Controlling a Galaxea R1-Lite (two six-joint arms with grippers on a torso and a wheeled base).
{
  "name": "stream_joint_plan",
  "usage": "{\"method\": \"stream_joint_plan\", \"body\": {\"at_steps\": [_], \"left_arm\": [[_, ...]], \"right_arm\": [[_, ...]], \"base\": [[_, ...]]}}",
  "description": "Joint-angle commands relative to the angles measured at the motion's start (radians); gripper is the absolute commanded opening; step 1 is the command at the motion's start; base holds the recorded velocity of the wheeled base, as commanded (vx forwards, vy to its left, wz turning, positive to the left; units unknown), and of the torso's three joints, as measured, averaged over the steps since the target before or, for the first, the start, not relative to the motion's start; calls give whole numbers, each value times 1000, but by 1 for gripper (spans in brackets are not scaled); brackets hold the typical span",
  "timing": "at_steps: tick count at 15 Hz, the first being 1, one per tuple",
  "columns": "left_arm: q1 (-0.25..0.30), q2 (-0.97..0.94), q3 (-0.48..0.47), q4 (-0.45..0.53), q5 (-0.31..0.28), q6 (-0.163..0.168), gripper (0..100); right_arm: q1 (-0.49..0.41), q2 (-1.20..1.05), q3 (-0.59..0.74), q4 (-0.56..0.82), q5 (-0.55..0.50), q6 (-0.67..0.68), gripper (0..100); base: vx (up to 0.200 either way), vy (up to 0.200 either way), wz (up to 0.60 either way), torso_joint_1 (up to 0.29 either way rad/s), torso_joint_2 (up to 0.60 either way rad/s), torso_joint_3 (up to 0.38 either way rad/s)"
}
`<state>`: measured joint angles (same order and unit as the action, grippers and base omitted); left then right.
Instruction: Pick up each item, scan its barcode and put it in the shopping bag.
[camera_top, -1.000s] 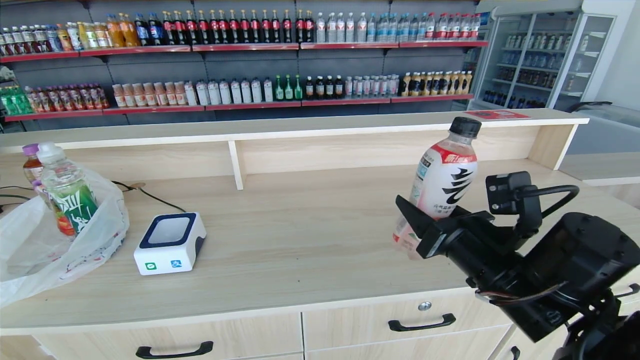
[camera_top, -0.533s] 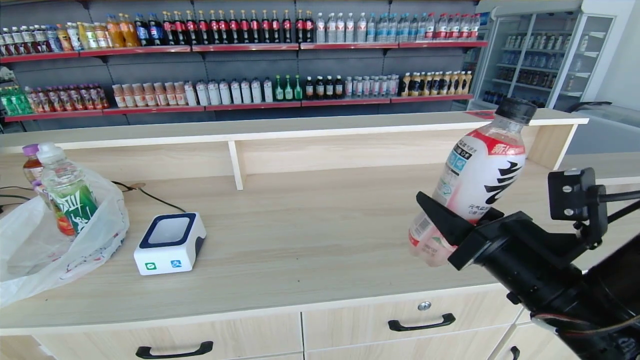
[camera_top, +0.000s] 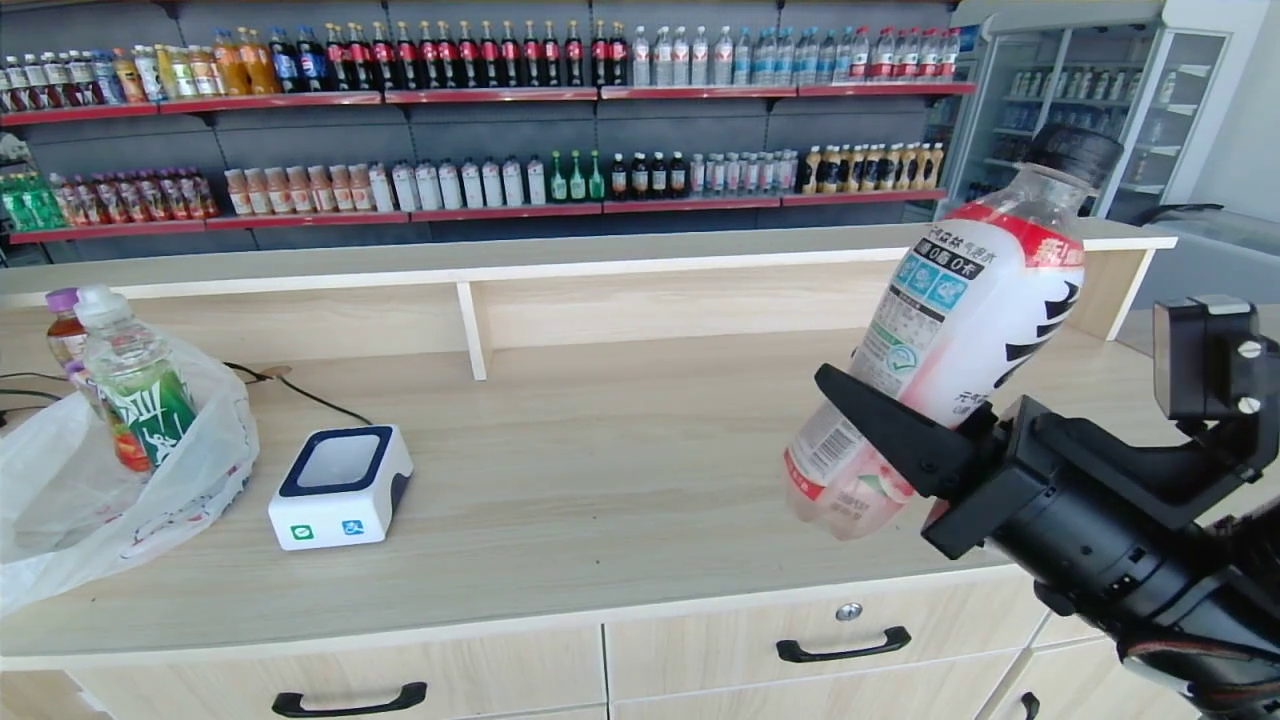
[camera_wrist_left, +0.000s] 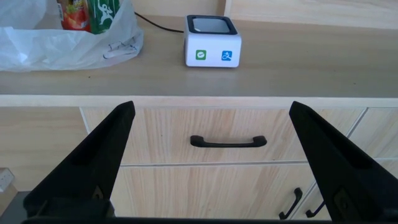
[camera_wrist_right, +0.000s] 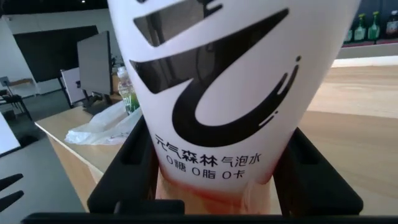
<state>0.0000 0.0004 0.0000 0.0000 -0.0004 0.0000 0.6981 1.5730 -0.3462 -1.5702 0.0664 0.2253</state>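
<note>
**Bring the barcode down over the scanner window**

My right claw (camera_top: 915, 440) is clamped on the clear plastic bottle of pale pink drink with a white-and-red label and a black cap (camera_top: 940, 340). It holds the lower half of the body, one black finger (camera_top: 880, 432) on each flank. The bottle hangs in the air above the pale wooden counter (camera_top: 600, 480), well to the right of the white box-shaped scanner with the dark-framed glass window (camera_top: 340, 487).

The bottle is tilted, not upright. Its long axis runs from the base, which is low and on the scanner's side, up to the cap, which is high and leans away from the scanner. The striped barcode patch (camera_top: 825, 440) sits low on the label, just beside my finger, and faces roughly toward the scanner's side.

As I judge it, the step in hand is the carry to the scan. To do it well I should:

- keep the clamp firm, because most of the bottle's length stands above my fingers and could swing;
- travel level across to the scanner and roll my wrist so the barcode patch looks down at the glass;
- leave the patch uncovered by my finger;
- pause steady above the window and not touch it.

Just beyond the scanner, on its far side from the bottle, lies the thin white plastic shopping bag (camera_top: 60, 500), already holding bottles.

My left claw (camera_wrist_left: 211, 162) has its fingers spread apart. It holds nothing and sits below the counter edge in front of the scanner.
</note>
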Motion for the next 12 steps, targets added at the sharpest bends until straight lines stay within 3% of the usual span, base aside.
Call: {"method": "stream_joint_plan", "body": {"at_steps": [1,3,5,12], "left_arm": [[0,0,0,0,-1,0,100],[0,0,0,0,-1,0,100],[0,0,0,0,0,0,100],[0,0,0,0,-1,0,100]], "right_arm": [[1,-53,53,-1,24,16,0],[52,-67,84,-1,75,72,0],[115,-71,32,-1,95,115,0],[173,-48,-88,-1,148,266,0]], "base": [[0,0,0,0,0,0],[0,0,0,0,0,0],[0,0,0,0,0,0],[0,0,0,0,0,0]]}}
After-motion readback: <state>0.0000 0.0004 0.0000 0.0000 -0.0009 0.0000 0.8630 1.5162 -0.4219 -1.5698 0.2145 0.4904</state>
